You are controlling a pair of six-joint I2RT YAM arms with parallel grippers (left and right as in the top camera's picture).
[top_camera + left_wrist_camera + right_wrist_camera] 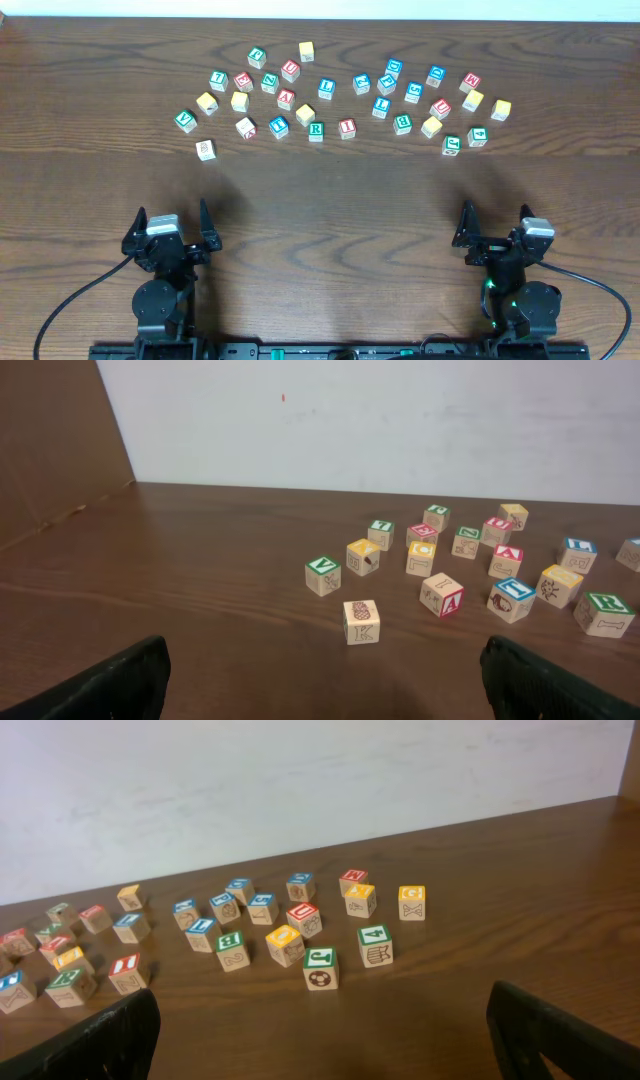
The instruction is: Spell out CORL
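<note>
The left jaws and the right jaws fill the bottom corners of my wrist views, dark tips spread wide, pinching nothing, with bare table (320, 220) between them. Overhead, both sit at the table's near edge, well short of the R cube (316, 130), which I take as my landmark: a white letter on green, at the near rim of the scatter, about midway across. Touching distance left of R and slightly beyond sits a yellow cube (305, 114). More yellow tops lie farther left and far right of R, but I cannot read which carry C or O. A blue cube (326, 88) that looks like an L sits beyond R; a second blue one (381, 106) lies beyond and right of R.
</note>
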